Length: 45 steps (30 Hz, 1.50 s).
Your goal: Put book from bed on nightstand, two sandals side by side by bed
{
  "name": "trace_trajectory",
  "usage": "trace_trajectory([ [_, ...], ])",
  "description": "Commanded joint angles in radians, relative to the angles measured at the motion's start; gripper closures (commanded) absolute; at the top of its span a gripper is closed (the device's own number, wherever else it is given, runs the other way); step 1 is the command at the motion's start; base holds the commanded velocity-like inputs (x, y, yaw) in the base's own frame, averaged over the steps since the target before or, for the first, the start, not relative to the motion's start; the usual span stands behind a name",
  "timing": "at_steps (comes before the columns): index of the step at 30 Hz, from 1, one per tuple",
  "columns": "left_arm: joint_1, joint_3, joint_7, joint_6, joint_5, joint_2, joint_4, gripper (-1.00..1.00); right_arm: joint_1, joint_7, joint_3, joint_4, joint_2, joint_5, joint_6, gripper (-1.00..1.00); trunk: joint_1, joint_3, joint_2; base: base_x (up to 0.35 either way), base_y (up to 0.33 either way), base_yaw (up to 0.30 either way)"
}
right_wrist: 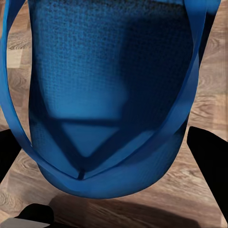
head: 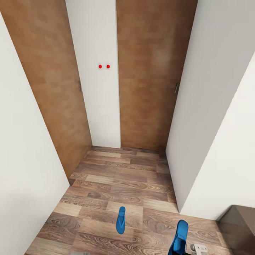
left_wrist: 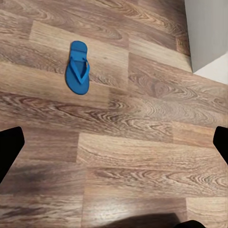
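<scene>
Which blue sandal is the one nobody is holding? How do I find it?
Find the two brown doors, then look down to the wood floor in front of them. The free sandal lies flat there, alone in the middle. The other sandal is farther right, tilted up at the right gripper.

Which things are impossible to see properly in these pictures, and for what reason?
- Second sandal, head view: lower end cut off by the picture's bottom edge.
- Right gripper, right wrist view: the sandal covers the space between its fingers, so contact is unclear.
- Left gripper, left wrist view: fingers cut off by the side edges.
- Dark furniture, head view: cut off at the corner, kind uncertain.
</scene>
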Motion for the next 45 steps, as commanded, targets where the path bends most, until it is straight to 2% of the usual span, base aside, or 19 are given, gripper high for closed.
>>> trace_trajectory([
  [1, -0.001, 0.007, -0.008, 0.0, -0.001, -0.001, 0.001, -1.0, -0.002, 0.004, 0.008, 0.004, 0.0, -0.008, -0.007, 1.0, 0.0, -0.001, -0.001, 0.0, 0.0, -0.012],
  [11, -0.001, 0.007, -0.008, 0.0, -0.001, -0.001, 0.0, -1.0, -0.002, 0.004, 0.008, 0.004, 0.0, -0.008, -0.007, 1.0, 0.0, -0.001, -0.001, 0.0, 0.184, -0.002],
  [19, -0.001, 0.007, -0.008, 0.0, -0.001, -0.001, 0.0, -1.0, -0.002, 0.004, 0.008, 0.005, 0.0, -0.008, -0.007, 1.0, 0.0, -0.001, -0.001, 0.003, 0.035, 0.0],
  [26, -0.001, 0.007, -0.008, 0.0, -0.001, -0.001, 0.0, -1.0, -0.002, 0.004, 0.008, 0.004, 0.0, -0.008, -0.007, 1.0, 0.0, -0.001, -0.001, 0.128, 0.195, 0.0],
  [45, -0.001, 0.007, -0.008, 0.0, -0.001, -0.001, 0.0, -1.0, -0.002, 0.004, 0.008, 0.004, 0.0, -0.008, -0.007, 1.0, 0.0, -0.001, -0.001, 0.008, 0.01, 0.0],
])
